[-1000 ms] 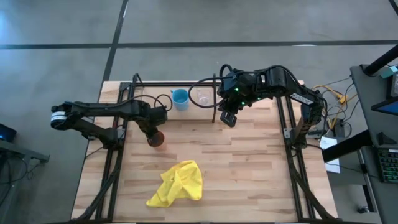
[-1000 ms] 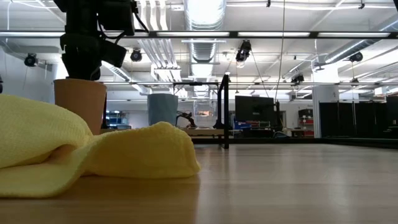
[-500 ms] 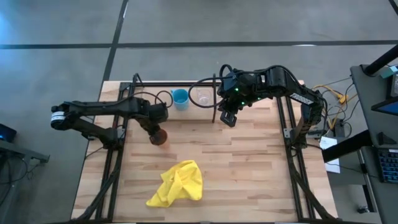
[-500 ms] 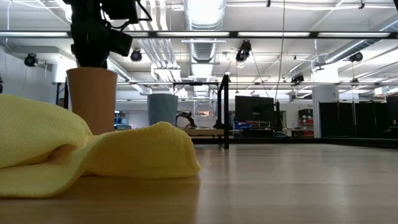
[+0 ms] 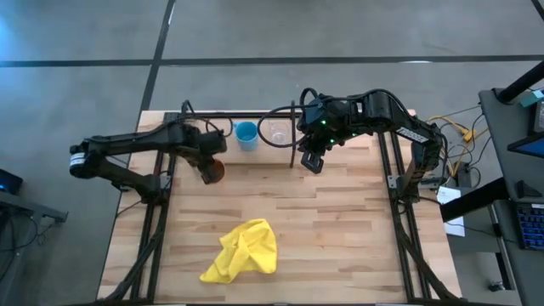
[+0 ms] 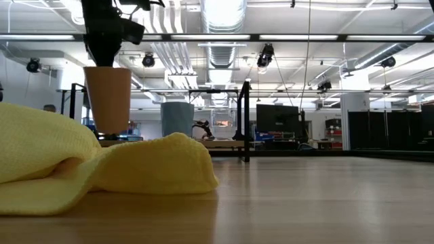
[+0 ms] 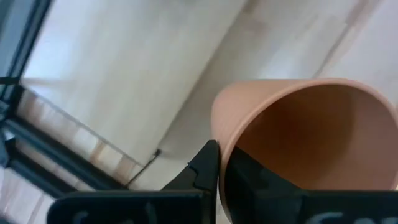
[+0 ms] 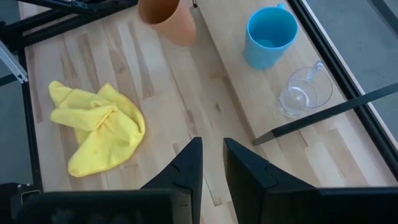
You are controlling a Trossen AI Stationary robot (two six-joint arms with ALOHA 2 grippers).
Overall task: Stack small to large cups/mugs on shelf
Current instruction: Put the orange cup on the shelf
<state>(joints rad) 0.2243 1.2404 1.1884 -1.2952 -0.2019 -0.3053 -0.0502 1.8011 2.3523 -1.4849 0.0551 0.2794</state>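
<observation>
The orange tumbler [image 5: 214, 173] [image 6: 108, 98] [image 8: 166, 18] hangs upright from my left gripper [image 7: 219, 167] [image 5: 206, 165], just short of the shelf's left half. The shelf [image 5: 265, 146] [image 8: 249, 93] is a pale board along the table's far edge, with a black upright divider [image 5: 294, 136] [image 6: 245, 122]. On it stand the blue mug [image 5: 246, 135] [image 8: 270, 36] [image 6: 177, 118] and, to its right, the clear glass cup [image 5: 277, 133] [image 8: 305, 92]. My right gripper [image 5: 312, 161] [image 8: 212, 149] hovers to the right of the divider, narrowly open and holding nothing. My left gripper holds the orange tumbler by its rim [image 7: 217, 134], on the side nearest the wrist. One finger [image 7: 249, 180] is inside the cup and the other finger [image 7: 202, 168] outside, coming from above. The tumbler hangs upright below the fingers, lifted clear of the table.
A crumpled yellow cloth [image 5: 242, 252] [image 6: 88, 169] [image 8: 96, 127] lies on the near half of the butcher-block table [image 5: 340, 229]. Black frame rods [image 5: 161, 212] run along both sides of the table and around the shelf. Bare wood lies between the cloth and the shelf.
My left gripper has risen and moved toward the table's far edge, toward the shelf, carrying the orange tumbler. The tumbler stood low by the table a second ago and now hangs clear above it.
</observation>
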